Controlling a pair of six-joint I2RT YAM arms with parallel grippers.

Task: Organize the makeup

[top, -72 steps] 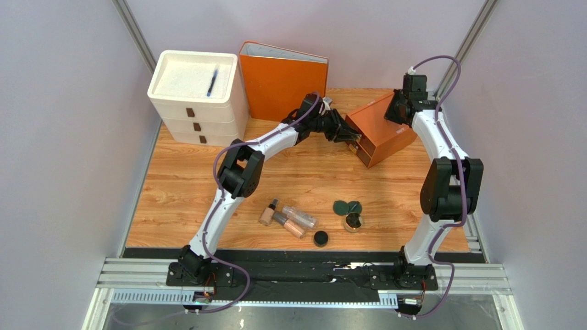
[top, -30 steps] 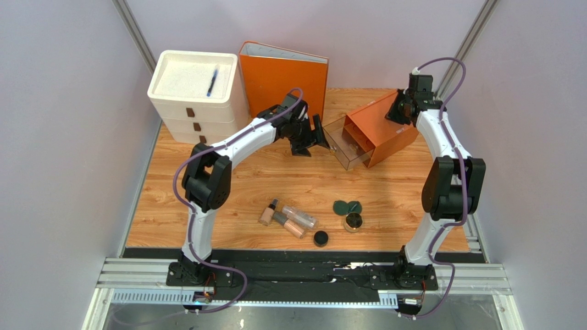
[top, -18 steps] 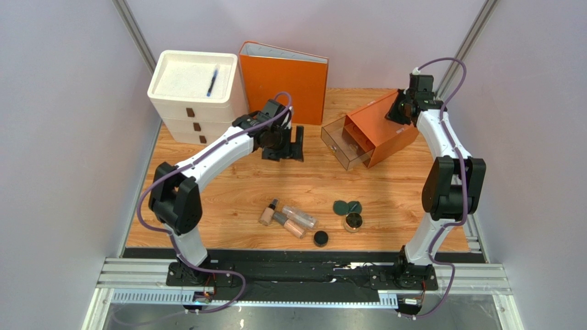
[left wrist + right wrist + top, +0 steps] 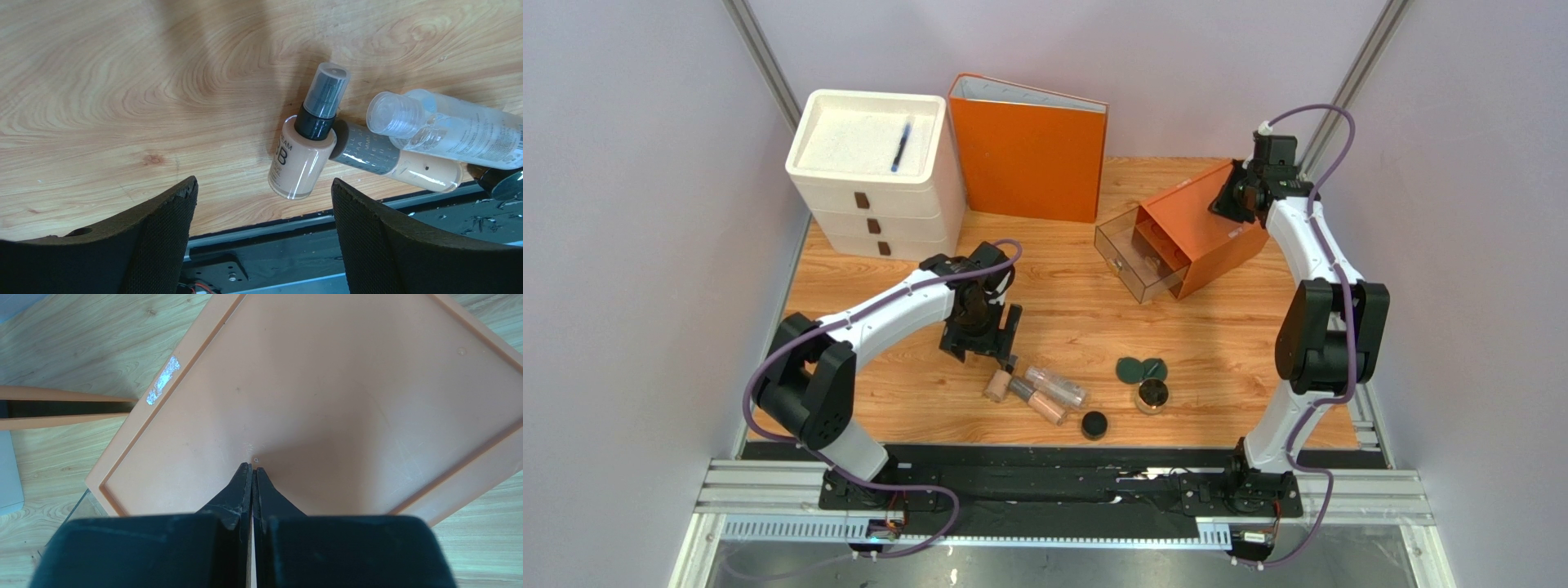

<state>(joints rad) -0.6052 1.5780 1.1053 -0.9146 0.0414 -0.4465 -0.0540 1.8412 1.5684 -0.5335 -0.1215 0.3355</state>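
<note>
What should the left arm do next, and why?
Probably lower the left gripper straight down and close on the pump-top foundation bottle. Its fingers are open, and the bottle lies on the table between them, a little toward the right one and touching a second bottle. The clear drawer stands open to receive it.

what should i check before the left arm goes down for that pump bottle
1. Left gripper open: ok.
2. Pump foundation bottle framed between its fingers in the wrist view: ok.
3. Bottle clear of neighbours: not ok, the second foundation bottle touches its neck.
4. Clear drawer pulled out of the orange box: ok.
5. Right gripper shut, tips on the box top: ok.
6. Room in the drawer: cannot tell.
</note>
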